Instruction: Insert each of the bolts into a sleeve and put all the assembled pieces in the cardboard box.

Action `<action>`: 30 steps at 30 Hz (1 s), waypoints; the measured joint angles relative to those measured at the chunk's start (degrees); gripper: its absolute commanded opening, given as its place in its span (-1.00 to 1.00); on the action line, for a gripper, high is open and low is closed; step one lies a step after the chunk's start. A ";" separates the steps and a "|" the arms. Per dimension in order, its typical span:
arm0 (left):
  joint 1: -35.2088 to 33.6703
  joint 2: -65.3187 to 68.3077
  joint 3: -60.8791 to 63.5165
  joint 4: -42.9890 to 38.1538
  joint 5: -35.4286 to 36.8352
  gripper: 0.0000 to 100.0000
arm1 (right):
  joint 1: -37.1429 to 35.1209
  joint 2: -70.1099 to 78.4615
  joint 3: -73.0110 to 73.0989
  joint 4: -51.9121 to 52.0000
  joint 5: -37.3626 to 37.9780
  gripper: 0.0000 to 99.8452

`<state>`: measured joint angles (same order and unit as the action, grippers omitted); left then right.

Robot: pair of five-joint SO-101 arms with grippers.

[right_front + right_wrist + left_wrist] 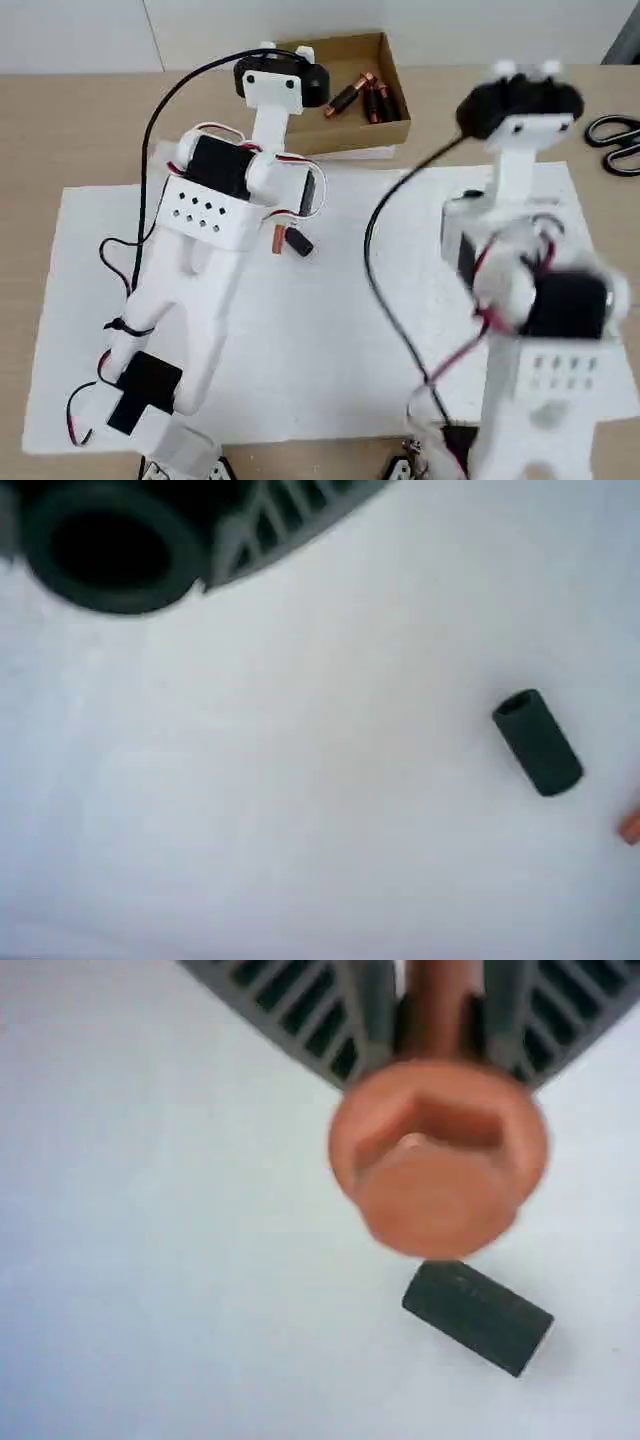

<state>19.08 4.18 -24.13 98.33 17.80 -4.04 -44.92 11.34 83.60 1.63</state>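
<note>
My left gripper (437, 1020) is shut on an orange bolt (437, 1155), whose hex head faces the wrist camera. Just past it a black sleeve (478, 1315) lies on its side on the white sheet. From above, that gripper (283, 232) hangs over the back part of the sheet, left of centre, with the bolt (278, 238) beside the lying sleeve (298, 243). My right gripper (110, 540) is shut on a second black sleeve (100, 575), seen end-on with its bore open. Farther off lie the loose sleeve (538, 742) and a bit of the orange bolt (630, 827).
The cardboard box (395, 95) stands at the back centre with several bolt-and-sleeve pieces (362, 95) in it. A white sheet (330, 350) covers the work area. Scissors (615, 140) lie at the far right edge. Cables trail from both arms.
</note>
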 measured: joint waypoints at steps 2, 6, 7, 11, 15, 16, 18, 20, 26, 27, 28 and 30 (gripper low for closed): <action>-0.09 0.00 0.00 -1.67 1.93 -0.99 | -2.46 -9.32 10.73 -6.42 0.00 -0.99; -0.09 0.00 0.00 -4.57 3.60 -0.99 | -6.33 -27.87 33.41 -22.51 0.09 -0.99; -0.09 0.00 0.00 -5.19 3.69 -0.99 | -6.51 -31.91 38.86 -26.90 0.09 -0.99; -0.09 0.00 0.00 -7.21 3.69 -0.99 | -7.21 -44.04 56.00 -36.84 1.14 -0.99; -0.09 0.00 0.00 -8.26 3.69 -0.99 | -7.21 -48.44 63.56 -38.59 2.20 -0.99; -0.09 0.00 0.00 -8.62 3.78 -0.99 | -7.82 -48.88 64.62 -38.95 2.29 -0.99; -0.09 0.00 0.00 -9.93 3.78 -0.99 | -10.29 -49.32 66.99 -40.35 2.37 -0.99; -0.09 0.00 0.00 -11.60 3.78 -0.99 | -12.57 -49.58 69.19 -42.29 2.46 -0.99; 0.18 0.00 0.18 -15.65 7.74 -0.99 | -13.63 -50.37 72.44 -45.27 2.55 -0.99; 0.53 0.00 0.18 -15.65 8.26 -0.99 | -13.54 -51.34 73.14 -44.75 2.55 -0.99; 1.14 0.00 0.18 -15.82 8.62 -0.99 | -13.71 -52.75 74.02 -43.96 2.55 -0.99; 2.81 0.00 0.18 -16.00 9.32 -0.99 | -13.80 -56.79 75.34 -41.32 2.73 -0.99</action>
<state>21.89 4.18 -23.96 82.33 27.12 -17.85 -101.71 86.68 42.29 4.35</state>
